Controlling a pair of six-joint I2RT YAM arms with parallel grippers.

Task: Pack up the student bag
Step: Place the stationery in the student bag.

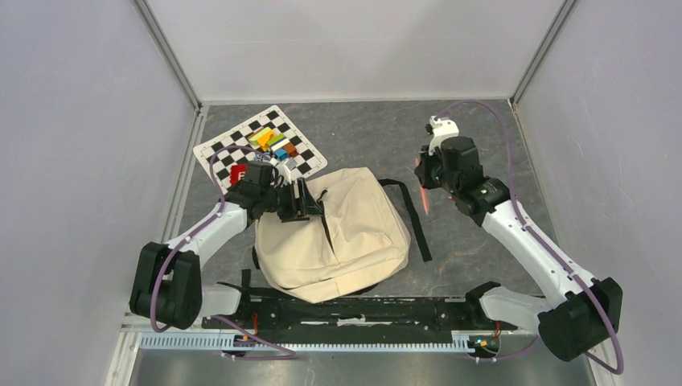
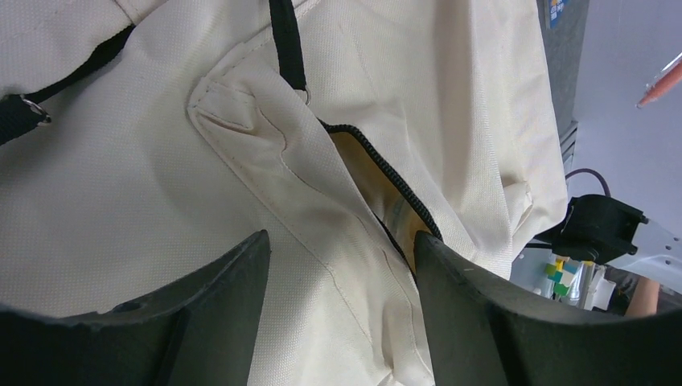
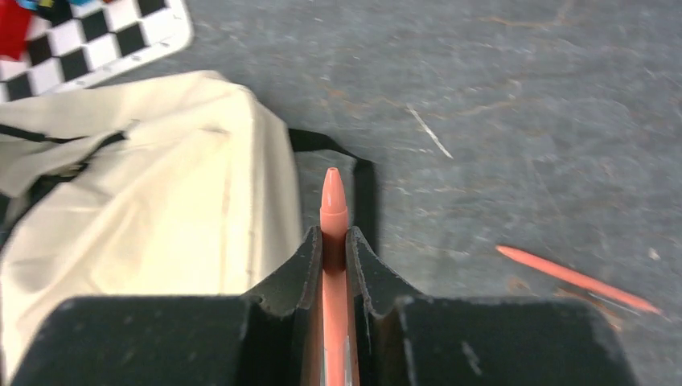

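The student bag (image 1: pixel 338 229), a cream canvas backpack with black straps, lies on the dark table in front of the arm bases. My left gripper (image 1: pixel 310 201) is at its upper left edge. In the left wrist view its jaws (image 2: pixel 339 241) stand open over the bag's fabric (image 2: pixel 121 177), beside the partly undone black zipper (image 2: pixel 386 173). My right gripper (image 1: pixel 424 173) hovers right of the bag, shut on an orange pen (image 3: pixel 333 201) whose tip sticks out past the fingertips. The bag's right side (image 3: pixel 145 201) shows below it.
A second orange pen (image 3: pixel 575 279) lies on the table to the right. A black strap (image 1: pixel 418 221) trails from the bag. Behind the bag a checkerboard mat (image 1: pixel 306 161) carries several coloured blocks (image 1: pixel 277 143) and a red item (image 1: pixel 238 173). Walls enclose the table.
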